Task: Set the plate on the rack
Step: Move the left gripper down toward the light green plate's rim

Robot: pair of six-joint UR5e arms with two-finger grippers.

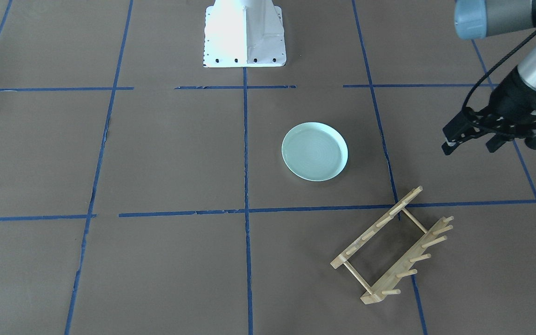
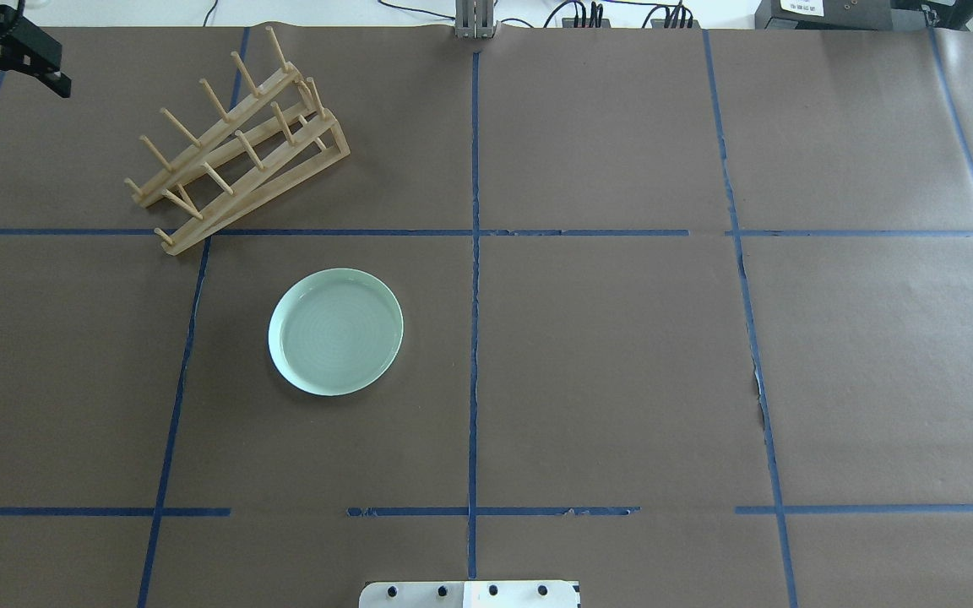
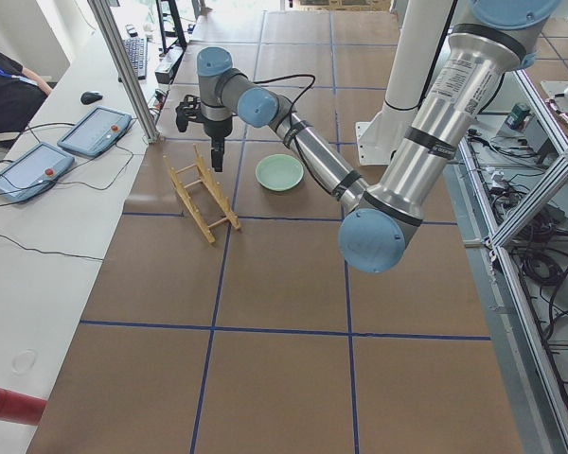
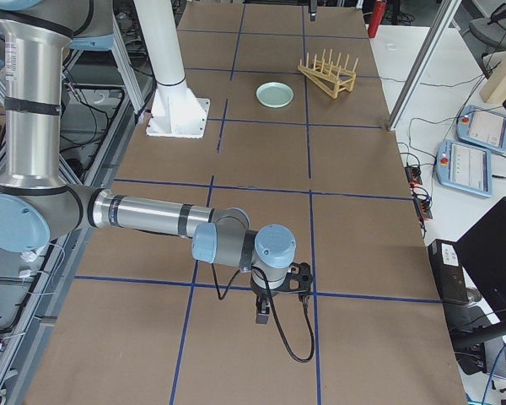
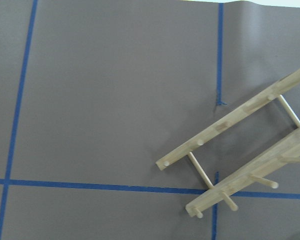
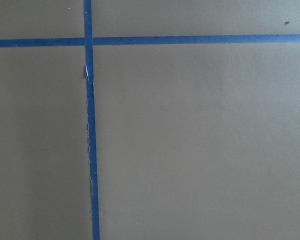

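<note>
Plate [image 2: 335, 331]: flat on desk [image 2: 622, 380], left half, midway between near and far edges.
Rack [image 2: 257, 198]: beyond plate, askew, pegs up, toward far-left corner.
Left gripper [image 1: 469, 146]: above far-left corner, jaws wide, empty.
Right gripper [image 4: 263, 319]: right end; jaws wide, empty.

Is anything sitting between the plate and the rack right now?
No. In the overhead view only bare table paper, crossed by one blue tape line, separates the plate from the rack; they are not touching.
</note>
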